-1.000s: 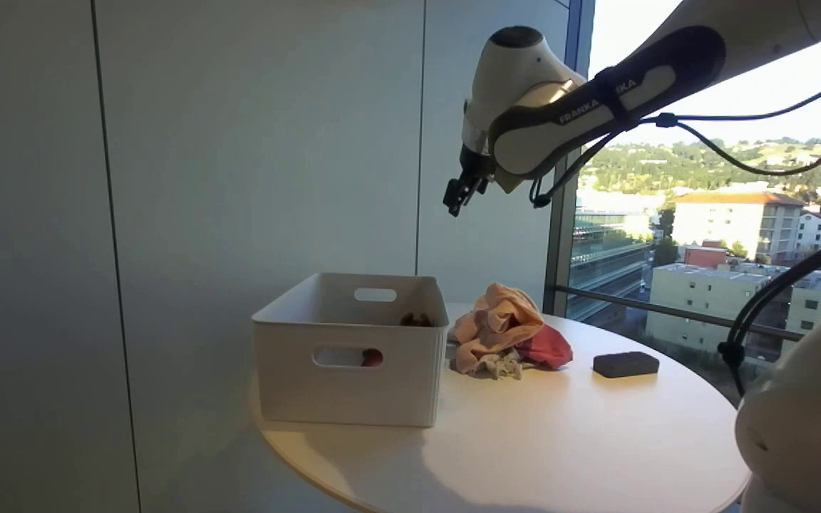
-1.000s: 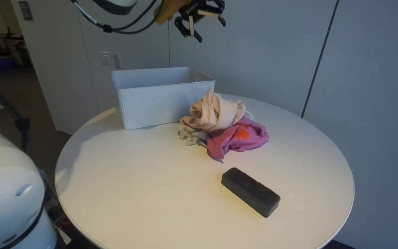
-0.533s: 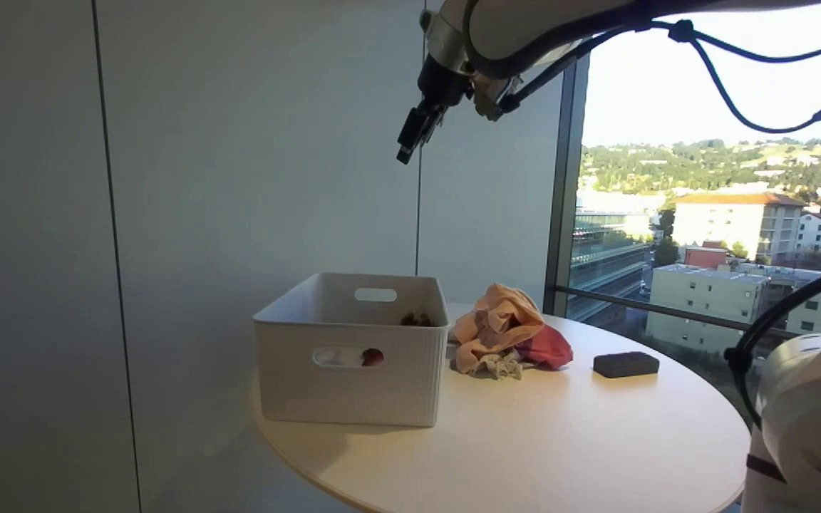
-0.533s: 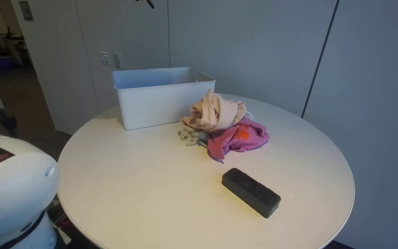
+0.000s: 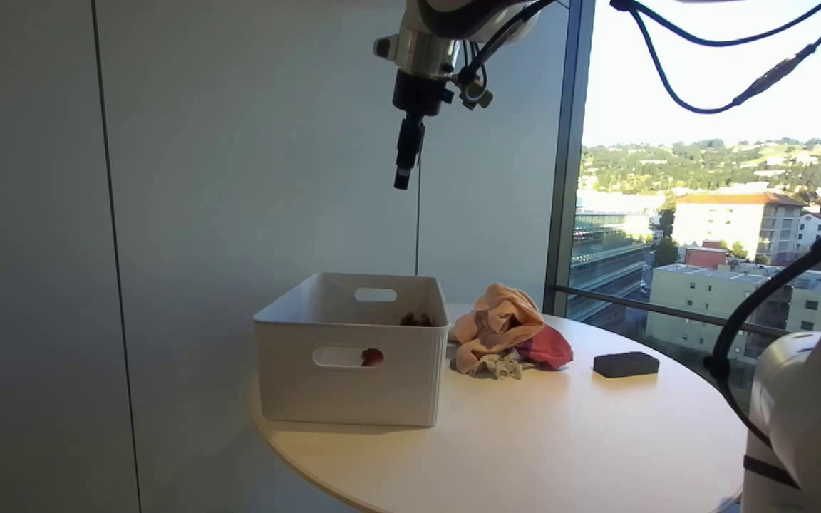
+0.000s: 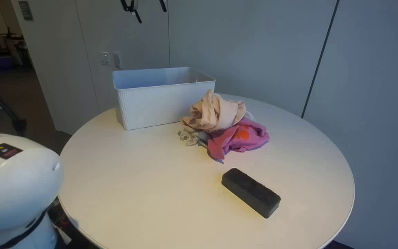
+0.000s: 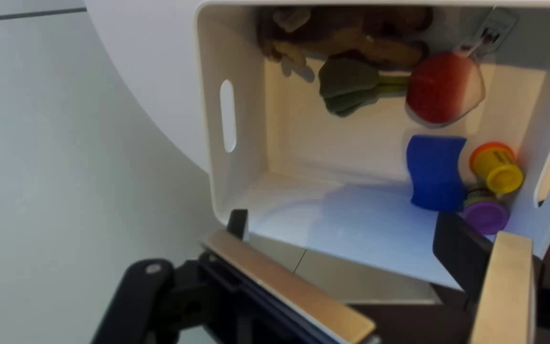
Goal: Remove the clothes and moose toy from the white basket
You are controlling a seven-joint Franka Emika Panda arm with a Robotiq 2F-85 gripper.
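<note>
The white basket (image 5: 346,395) stands on the round table in both exterior views (image 6: 161,107). The brown moose toy (image 7: 346,36) lies inside along one long wall in the wrist view; a bit of it (image 5: 416,320) shows over the rim in an exterior view. The clothes lie heaped on the table beside the basket: a peach cloth (image 6: 216,112), a pink cloth (image 6: 238,136) and an off-white one (image 6: 188,135). My gripper (image 7: 344,231) is open and empty, high above the basket, pointing down (image 5: 402,178). Only its fingertips show in an exterior view (image 6: 152,15).
In the basket also lie a green plush piece (image 7: 349,83), a red-and-white toy (image 7: 439,88), a blue piece (image 7: 435,172), a yellow tub (image 7: 497,167) and a purple-lidded tub (image 7: 486,216). A black block (image 6: 250,193) lies on the table. A wall stands behind the basket.
My gripper has moved from near the clothes to over the basket, rising and then dropping a little, and has turned to point more straight down. Basket and clothes have not moved.
</note>
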